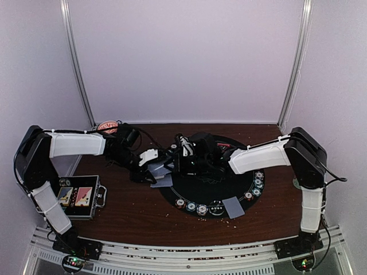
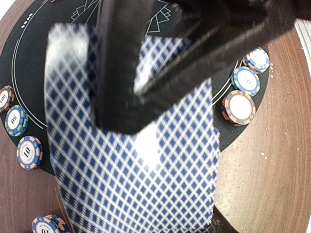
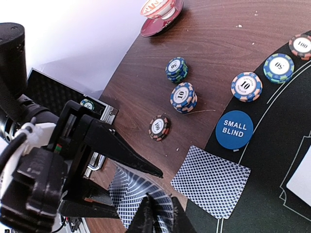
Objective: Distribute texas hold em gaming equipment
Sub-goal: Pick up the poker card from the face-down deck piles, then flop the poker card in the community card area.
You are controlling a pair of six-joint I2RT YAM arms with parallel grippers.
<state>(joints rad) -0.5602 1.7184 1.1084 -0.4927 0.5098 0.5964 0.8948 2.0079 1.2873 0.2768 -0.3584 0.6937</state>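
Observation:
My left gripper (image 1: 150, 172) is shut on a fanned deck of blue-diamond-backed cards (image 2: 146, 170), held low over the mat's left edge. My right gripper (image 3: 158, 216) meets it there, with its fingers (image 2: 121, 73) pinched on the edge of the top card (image 3: 146, 194). One card (image 3: 210, 181) lies face down across the mat's edge, and another (image 1: 234, 206) lies at the mat's front right. A blue SMALL BLIND button (image 3: 234, 130) sits on the black mat (image 1: 195, 192). Striped chips (image 3: 183, 97) stand on the wood, and others (image 1: 195, 207) line the mat's rim.
A black case (image 1: 80, 197) with two card packs lies open at the front left. A red bowl (image 3: 160, 9) stands at the back left by the wall. The left arm's fingers (image 3: 121, 150) cross the right wrist view beside the case.

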